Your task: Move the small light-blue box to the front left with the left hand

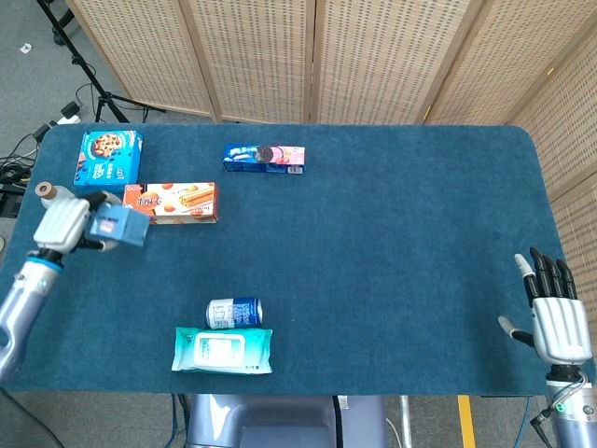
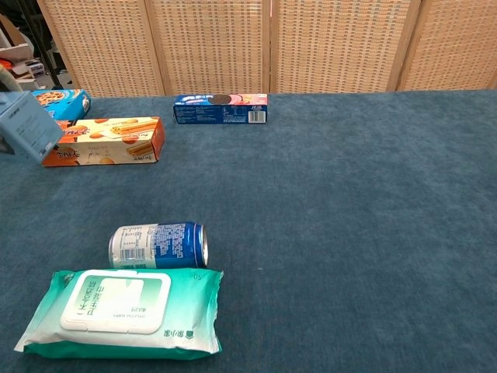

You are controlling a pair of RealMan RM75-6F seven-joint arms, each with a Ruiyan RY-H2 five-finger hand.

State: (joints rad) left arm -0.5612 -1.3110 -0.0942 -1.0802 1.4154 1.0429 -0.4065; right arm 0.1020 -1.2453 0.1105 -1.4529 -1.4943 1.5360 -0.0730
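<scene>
One hand matters: I'm gripping the small light-blue box (image 1: 122, 225) in my left hand (image 1: 65, 226), fingers closed around it, near the surface's (image 1: 392, 243) left edge; the front-left corner lies nearer me.

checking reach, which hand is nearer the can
Left. The left hand, holding the light-blue box, is up and left of the can; the right hand sits open far across the table.
</scene>
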